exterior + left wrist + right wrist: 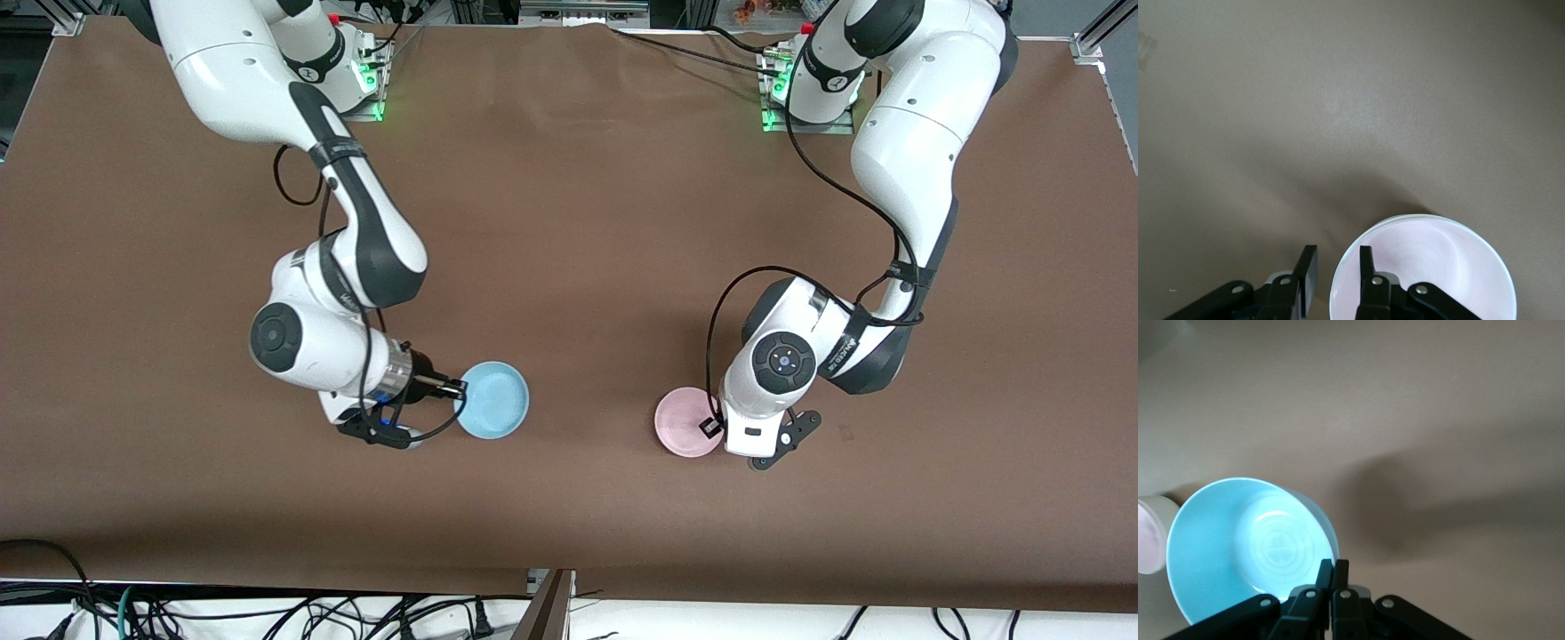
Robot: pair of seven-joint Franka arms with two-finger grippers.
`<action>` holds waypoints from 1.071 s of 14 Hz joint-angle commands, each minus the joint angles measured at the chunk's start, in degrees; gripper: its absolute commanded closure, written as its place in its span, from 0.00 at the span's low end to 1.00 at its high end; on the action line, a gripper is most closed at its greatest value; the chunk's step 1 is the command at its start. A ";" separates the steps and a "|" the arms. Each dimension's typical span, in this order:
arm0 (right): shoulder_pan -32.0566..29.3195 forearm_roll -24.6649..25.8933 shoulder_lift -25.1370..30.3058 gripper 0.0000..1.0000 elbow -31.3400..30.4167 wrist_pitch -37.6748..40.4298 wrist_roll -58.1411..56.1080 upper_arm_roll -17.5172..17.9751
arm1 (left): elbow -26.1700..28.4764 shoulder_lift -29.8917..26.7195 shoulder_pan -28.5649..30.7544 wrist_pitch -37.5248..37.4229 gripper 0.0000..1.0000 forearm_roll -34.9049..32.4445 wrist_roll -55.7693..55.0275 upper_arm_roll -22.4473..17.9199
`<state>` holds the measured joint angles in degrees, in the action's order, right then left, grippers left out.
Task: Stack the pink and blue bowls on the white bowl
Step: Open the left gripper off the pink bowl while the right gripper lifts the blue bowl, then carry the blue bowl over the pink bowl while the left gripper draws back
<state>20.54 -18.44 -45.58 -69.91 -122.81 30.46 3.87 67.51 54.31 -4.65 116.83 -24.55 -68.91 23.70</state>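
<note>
My right gripper (460, 388) is shut on the rim of the light blue bowl (493, 400). In the right wrist view its fingers (1333, 563) pinch that rim, and the blue bowl (1238, 547) hangs tilted. The pale pink bowl (686, 423) sits on the table toward the left arm's end. My left gripper (711, 427) is open at its rim. In the left wrist view the left gripper (1338, 250) has one finger inside the pink bowl (1438, 267) and one outside. A whitish wall shows under the pink rim (1150, 533). I cannot tell whether it is the white bowl.
The brown table cover (569, 222) is bare between the two bowls. Cables hang along the table's edge nearest the camera (267, 613). The arm bases (364, 80) stand at the edge farthest from the camera.
</note>
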 commanded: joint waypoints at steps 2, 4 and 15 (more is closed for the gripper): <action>1.87 -1.85 -2.49 1.00 2.93 -4.36 7.49 1.22 | -1.16 -2.28 0.43 -5.64 0.67 2.39 4.91 0.20; 2.31 -2.83 -4.16 1.00 5.21 -6.99 13.02 3.41 | -1.16 -4.55 2.44 -8.88 0.68 4.67 11.82 0.03; 16.89 -2.65 -15.93 1.00 12.33 -36.87 35.89 4.74 | 3.68 -3.34 10.19 0.68 0.68 2.57 30.85 -0.94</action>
<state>35.86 -20.26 -57.32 -63.41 -156.88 64.46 8.77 70.58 50.89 6.33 116.65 -20.46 -38.15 22.98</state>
